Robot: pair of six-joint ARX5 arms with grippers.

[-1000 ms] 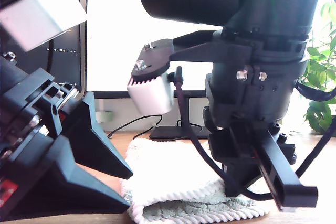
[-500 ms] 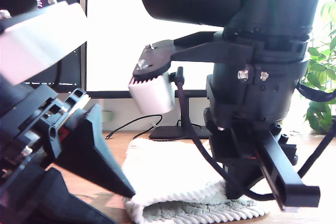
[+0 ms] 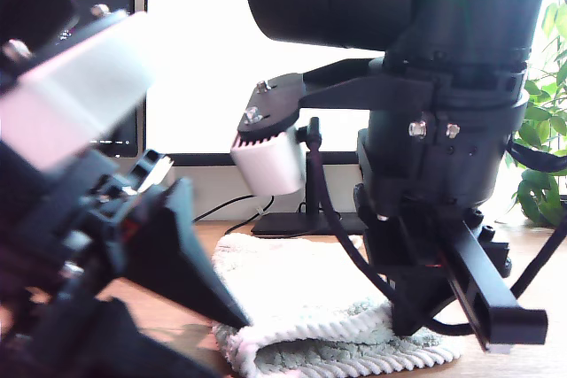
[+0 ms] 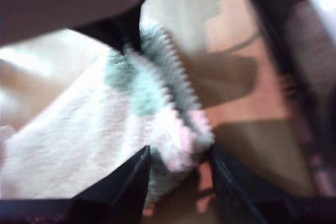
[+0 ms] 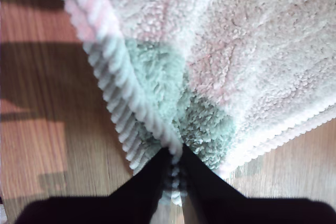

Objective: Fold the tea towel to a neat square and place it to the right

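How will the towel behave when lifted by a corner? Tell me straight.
Probably floppy: the towel already lies folded over itself, and the corner pinched in my second claw bunches. Likely light, given its fluffy pile. Unlikely to slip; the ribbed edge gives grip.

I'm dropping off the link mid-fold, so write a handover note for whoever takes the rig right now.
My first gripper: open, jaws either side of a corner of the fluffy off-white terry tea towel, not yet closed on it. This is the arm at the exterior view's left.
My second gripper: shut on the tea towel's ribbed corded edge, at the exterior view's right.
Towel: on the wooden table in front of the bright monitor, lying doubled over along its near edge.
Done: at least one fold, it seems.
Left: grasp with the first gripper, finish the square, place it aside.
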